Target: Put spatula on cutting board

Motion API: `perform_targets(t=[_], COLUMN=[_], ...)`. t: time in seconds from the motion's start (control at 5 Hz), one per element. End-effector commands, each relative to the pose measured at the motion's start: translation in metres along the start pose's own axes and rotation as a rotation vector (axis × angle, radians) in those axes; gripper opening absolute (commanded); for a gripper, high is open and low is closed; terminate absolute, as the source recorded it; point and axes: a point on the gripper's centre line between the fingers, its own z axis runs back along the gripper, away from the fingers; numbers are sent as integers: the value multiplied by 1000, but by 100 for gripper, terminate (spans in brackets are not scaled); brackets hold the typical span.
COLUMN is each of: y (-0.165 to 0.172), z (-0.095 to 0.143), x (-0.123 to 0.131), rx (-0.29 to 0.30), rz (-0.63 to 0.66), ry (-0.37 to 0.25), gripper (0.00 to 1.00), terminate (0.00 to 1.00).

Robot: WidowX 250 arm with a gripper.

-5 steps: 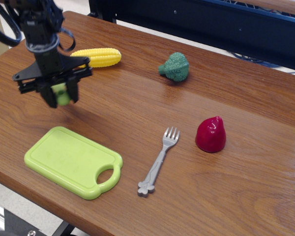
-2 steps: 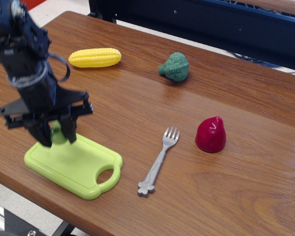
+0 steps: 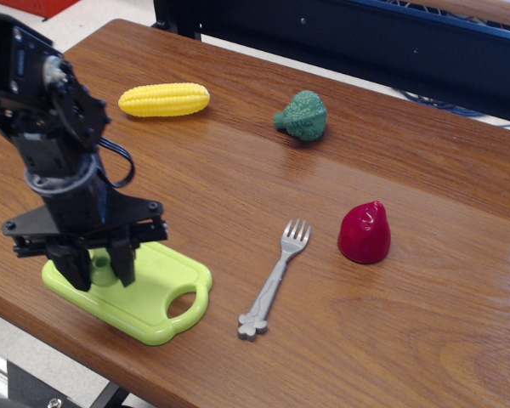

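Note:
The lime-green cutting board [image 3: 157,297] lies at the table's front left, its handle hole toward the right. My gripper [image 3: 99,270] points straight down over the board's left half, its fingertips at or just above the board surface. Between the fingers [image 3: 123,265] I see the chunky lime-green handle of the spatula [image 3: 101,267], with its hole showing. The jaws are shut on it. The spatula's grey blade is hidden behind the gripper. I cannot tell whether the spatula touches the board.
A grey toy fork [image 3: 274,280] lies just right of the board. A red pepper-like toy [image 3: 364,231] stands further right. A yellow corn cob [image 3: 164,99] and green broccoli [image 3: 303,115] lie at the back. The table's front edge runs close below the board.
My gripper has carried the spatula from beside the corn forward and down. It now stands low over the cutting board's left half.

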Motion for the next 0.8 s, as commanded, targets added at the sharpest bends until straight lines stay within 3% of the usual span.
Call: perform_targets(t=[0.0, 0.2, 0.4, 0.6], y=[-7, -13, -22, -35], z=[7, 14, 28, 46], x=[-4, 0, 7, 15], rx=[20, 6, -60, -84], rz=[17, 30, 50, 30], ry=[-28, -22, -93, -122], gripper=[100, 100, 100, 100], terminate=[0, 0, 0, 0])
